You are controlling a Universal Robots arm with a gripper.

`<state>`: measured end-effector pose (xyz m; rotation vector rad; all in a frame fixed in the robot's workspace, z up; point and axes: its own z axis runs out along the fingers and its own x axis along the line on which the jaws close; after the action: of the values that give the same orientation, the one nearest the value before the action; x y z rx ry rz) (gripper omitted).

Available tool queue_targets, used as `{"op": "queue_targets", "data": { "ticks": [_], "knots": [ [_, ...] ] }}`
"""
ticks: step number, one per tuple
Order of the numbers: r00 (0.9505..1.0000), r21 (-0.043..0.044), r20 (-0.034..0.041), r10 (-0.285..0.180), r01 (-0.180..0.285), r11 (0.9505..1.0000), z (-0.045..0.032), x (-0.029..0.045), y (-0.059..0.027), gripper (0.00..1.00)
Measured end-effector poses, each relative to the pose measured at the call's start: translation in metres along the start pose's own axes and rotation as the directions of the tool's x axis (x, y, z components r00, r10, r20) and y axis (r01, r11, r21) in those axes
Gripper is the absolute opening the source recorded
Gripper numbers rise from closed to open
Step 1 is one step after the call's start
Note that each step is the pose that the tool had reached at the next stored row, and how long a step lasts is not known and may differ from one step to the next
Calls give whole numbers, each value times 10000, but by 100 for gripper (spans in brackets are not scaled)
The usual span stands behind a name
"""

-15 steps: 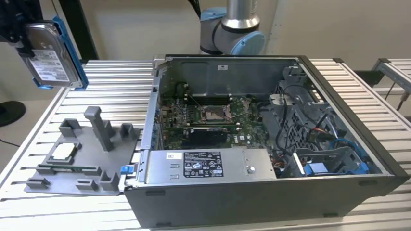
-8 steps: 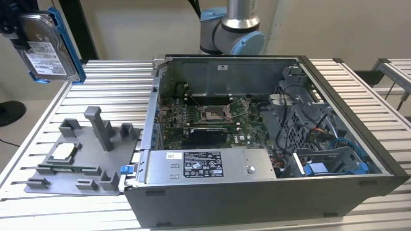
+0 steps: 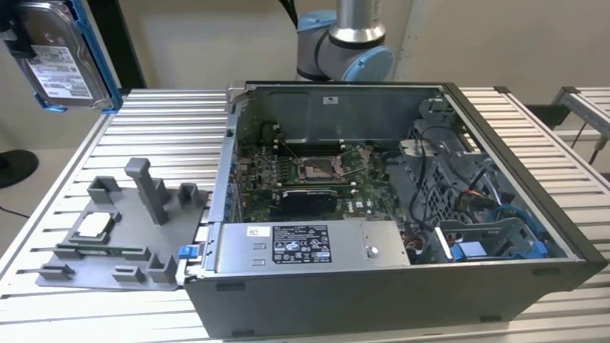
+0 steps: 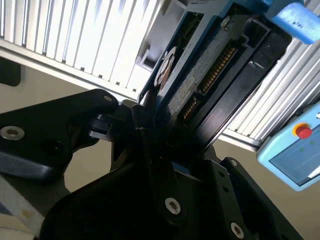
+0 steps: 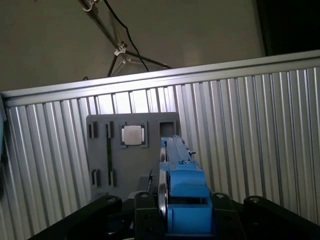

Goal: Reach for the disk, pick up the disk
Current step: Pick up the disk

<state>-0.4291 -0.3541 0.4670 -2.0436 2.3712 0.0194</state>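
The disk [image 3: 62, 61], silver with a white label and blue rails, hangs high in the air at the exterior view's upper left, above the table's far corner. It stands on edge with its label face toward the camera. In both wrist views my gripper [image 4: 150, 132] is shut on the disk [image 4: 200, 75], and its black fingers [image 4: 65, 125] clamp the two flat faces. The first wrist view looks down the blue rail of the disk [image 5: 182, 185], which sticks out from my gripper [image 5: 175, 215] above the grey fixture.
An open computer case [image 3: 401, 286] sits on the slatted metal table [image 3: 162, 121]. A grey fixture [image 3: 114, 236] holding a small square silver chip [image 3: 96, 225] lies to the case's left. The arm's base [image 3: 343, 43] stands behind the case. A light-blue pendant [image 4: 295, 150] shows beside the table.
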Motion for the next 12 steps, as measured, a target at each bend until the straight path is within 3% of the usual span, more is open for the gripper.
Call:
{"op": "queue_targets", "data": {
  "ticks": [8,12],
  "knots": [
    [10000,0,0,-9,9,10000,-163,-3,0,0],
    [10000,-5,22,-12,12,10000,-169,-3,0,0]
  ]
}}
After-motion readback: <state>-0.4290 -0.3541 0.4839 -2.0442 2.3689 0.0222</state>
